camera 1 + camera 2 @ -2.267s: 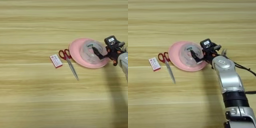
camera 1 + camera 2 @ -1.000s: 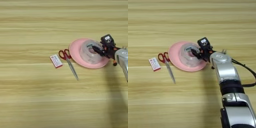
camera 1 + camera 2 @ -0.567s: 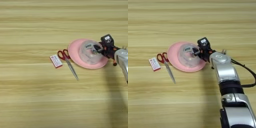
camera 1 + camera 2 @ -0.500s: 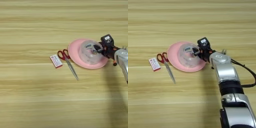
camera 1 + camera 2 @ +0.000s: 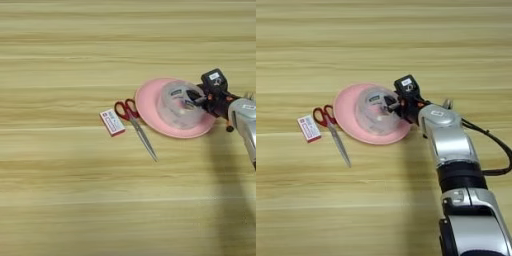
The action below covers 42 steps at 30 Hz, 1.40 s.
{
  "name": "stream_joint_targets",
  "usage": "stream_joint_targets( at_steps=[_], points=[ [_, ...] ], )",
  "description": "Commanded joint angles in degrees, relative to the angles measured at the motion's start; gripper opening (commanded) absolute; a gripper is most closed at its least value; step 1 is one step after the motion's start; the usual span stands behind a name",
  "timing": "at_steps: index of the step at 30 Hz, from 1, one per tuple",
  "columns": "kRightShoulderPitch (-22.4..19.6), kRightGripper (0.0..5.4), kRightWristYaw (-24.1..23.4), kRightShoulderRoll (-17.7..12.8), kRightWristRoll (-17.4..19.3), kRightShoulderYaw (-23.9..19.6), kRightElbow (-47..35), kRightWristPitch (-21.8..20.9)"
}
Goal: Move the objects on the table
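A round pink plate (image 5: 150,107) lies right of the table's middle, and a large clear tape roll (image 5: 176,105) stands on it. My right gripper (image 5: 393,106) reaches in from the right and is shut on the roll's right wall, with one black finger (image 5: 194,98) inside the ring. The silver forearm (image 5: 448,135) runs down to the bottom edge. Red-handled scissors (image 5: 134,125) lie just left of the plate, blades pointing toward me. Further left sits a small red-and-white box (image 5: 112,122), apart from the scissors' handles.
The wooden table (image 5: 75,200) fills both views. A black cable (image 5: 491,145) loops off the forearm to the right. A small grey metal tip (image 5: 448,103) shows just behind the arm.
The gripper shifted only slightly at the tape roll's right wall, and its wide-spread fingers closed there. Over the last half second nothing moved.
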Motion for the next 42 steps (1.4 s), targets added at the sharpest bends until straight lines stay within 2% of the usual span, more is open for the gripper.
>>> stream_joint_targets(
  at_steps=[1,11,20,33,42],
  points=[
    [-2.6,1.54,-0.7,-1.1,1.8,-2.1,-4.6,0.7],
    [-3.0,1.53,-1.0,-1.8,3.2,-4.3,-9.7,3.2],
    [-4.7,1.53,-1.6,-3.3,3.6,-7.1,-9.3,3.4],
    [-3.5,1.53,-3.0,-9.8,4.8,-15.4,-7.7,2.1],
    [-4.0,1.53,-3.3,-14.4,5.6,-20.3,-3.6,0.9]
  ],
)
